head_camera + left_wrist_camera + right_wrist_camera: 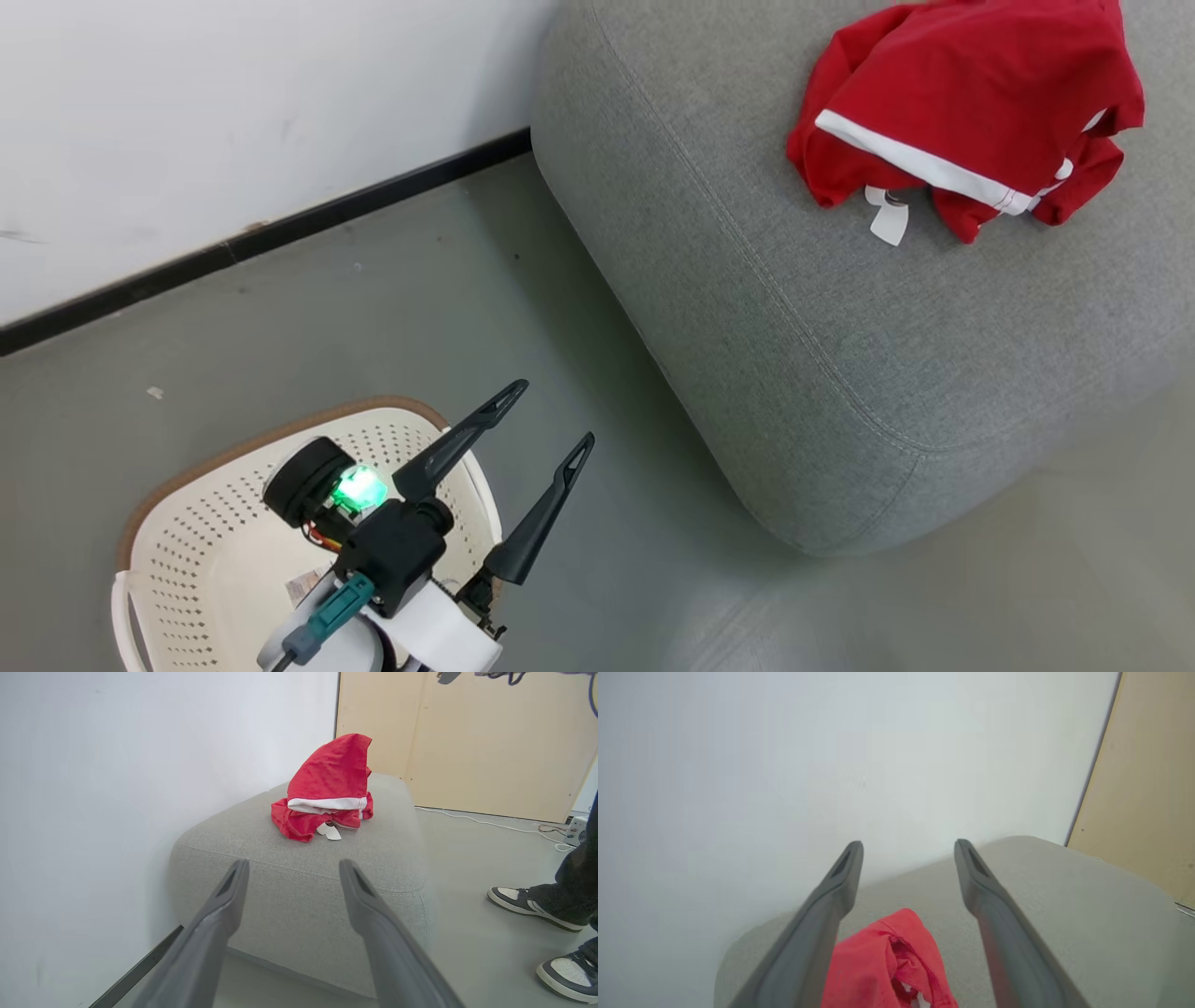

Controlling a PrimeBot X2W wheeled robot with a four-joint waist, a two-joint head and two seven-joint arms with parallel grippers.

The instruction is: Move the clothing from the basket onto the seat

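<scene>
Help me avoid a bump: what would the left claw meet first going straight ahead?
The left claw would likely meet the seat near its front edge, short of the clothing; depth is unclear.

White wall (233, 112), black skirting (280, 229) noted. Tan board (467, 742) observed beyond. White cable (490, 823), person's two shoes (523, 903) recorded on grey floor (327, 327).
</scene>
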